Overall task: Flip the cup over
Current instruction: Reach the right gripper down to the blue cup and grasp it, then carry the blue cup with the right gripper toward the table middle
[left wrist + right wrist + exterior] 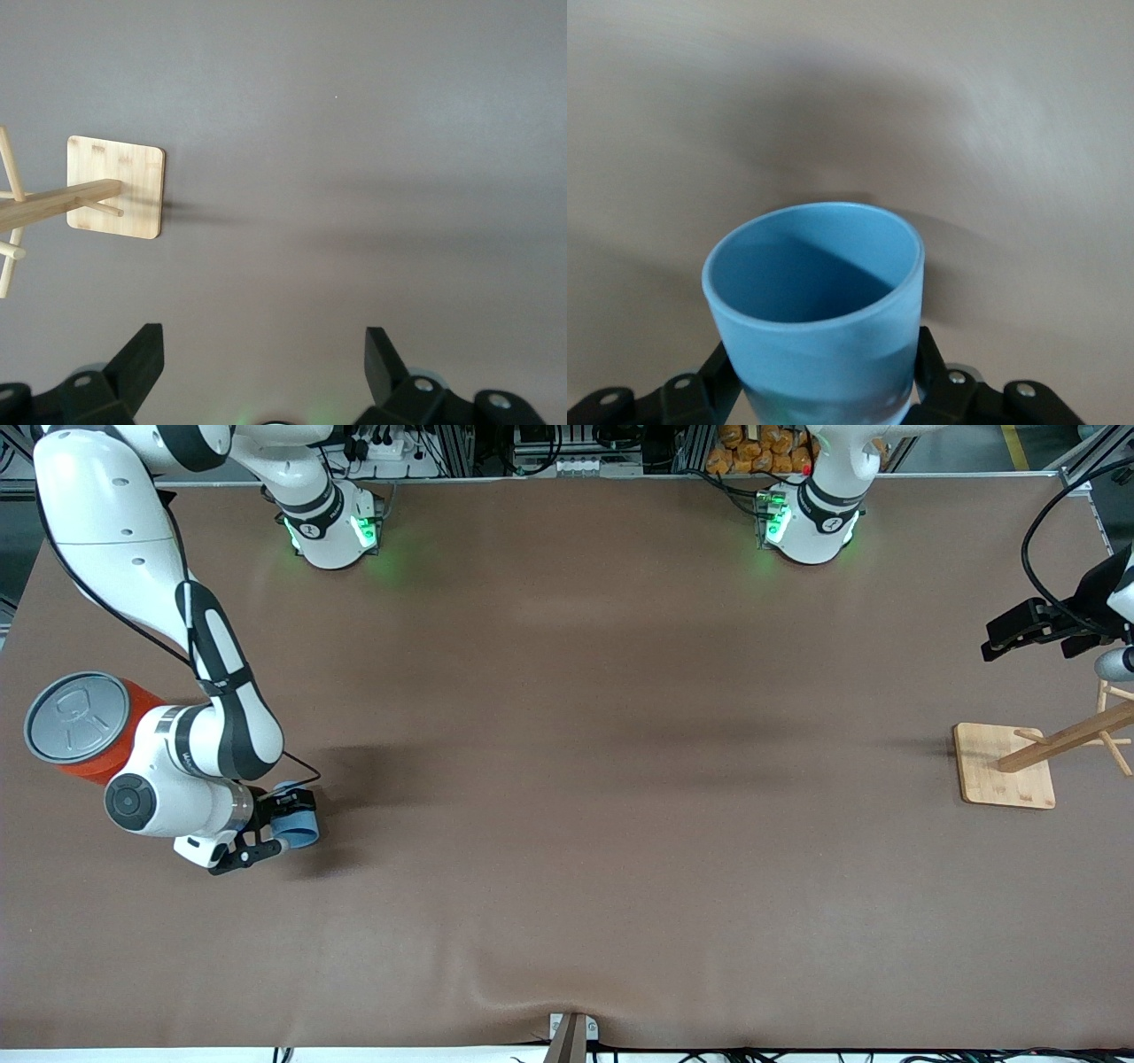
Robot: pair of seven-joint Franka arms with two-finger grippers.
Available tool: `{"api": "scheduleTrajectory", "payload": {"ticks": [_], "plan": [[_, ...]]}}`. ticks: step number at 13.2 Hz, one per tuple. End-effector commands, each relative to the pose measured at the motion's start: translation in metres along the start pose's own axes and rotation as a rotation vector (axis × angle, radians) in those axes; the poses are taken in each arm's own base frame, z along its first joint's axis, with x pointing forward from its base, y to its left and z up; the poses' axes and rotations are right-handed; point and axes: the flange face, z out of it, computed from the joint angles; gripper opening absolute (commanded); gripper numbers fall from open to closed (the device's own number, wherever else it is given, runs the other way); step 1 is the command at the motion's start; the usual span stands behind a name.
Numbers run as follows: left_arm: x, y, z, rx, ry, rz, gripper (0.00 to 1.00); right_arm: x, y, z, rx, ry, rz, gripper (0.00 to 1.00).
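obstacles: large orange can with grey lid [78, 726] at my right arm's table edge, beside my right gripper [270, 825] | bamboo peg rack on square base [1005, 765] at left arm's edge, under my waiting left gripper [264, 359] | free: brown table [585, 779] between

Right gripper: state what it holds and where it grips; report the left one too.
The right gripper is shut on the cup, its fingers clamping the lower side wall near the base. The left gripper is open and holds nothing.

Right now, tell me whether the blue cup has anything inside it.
Empty. The right wrist view looks into the cup's open mouth and shows only bare blue inner wall. The right hand is shut on its sides.
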Motion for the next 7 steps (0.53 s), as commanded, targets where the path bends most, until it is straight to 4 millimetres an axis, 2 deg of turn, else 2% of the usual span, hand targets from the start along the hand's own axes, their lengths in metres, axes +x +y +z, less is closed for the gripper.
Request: {"api": "scheduleTrajectory", "payload": {"ticks": [1,2,5,6,7], "plan": [[0.0,0.001,-0.004,-0.012,-0.006,0.005,1.0,0.029,-0.075,-0.043,-0.005,0.056,-0.228,0.16],[0.0,0.002,-0.004,-0.012,-0.005,0.007,1.0,0.039,-0.105,-0.042,-0.006,0.059,-0.347,0.15],[0.0,0.002,-0.004,-0.012,-0.006,0.007,1.0,0.059,-0.179,-0.036,-0.021,0.063,-0.668,0.13],[0.0,0.002,-0.004,-0.012,-0.006,0.007,1.0,0.066,-0.209,-0.035,-0.036,0.077,-0.732,0.13],[-0.001,0.002,-0.004,-0.012,-0.006,0.007,1.0,0.076,-0.249,-0.034,-0.057,0.097,-0.803,0.13]]}}
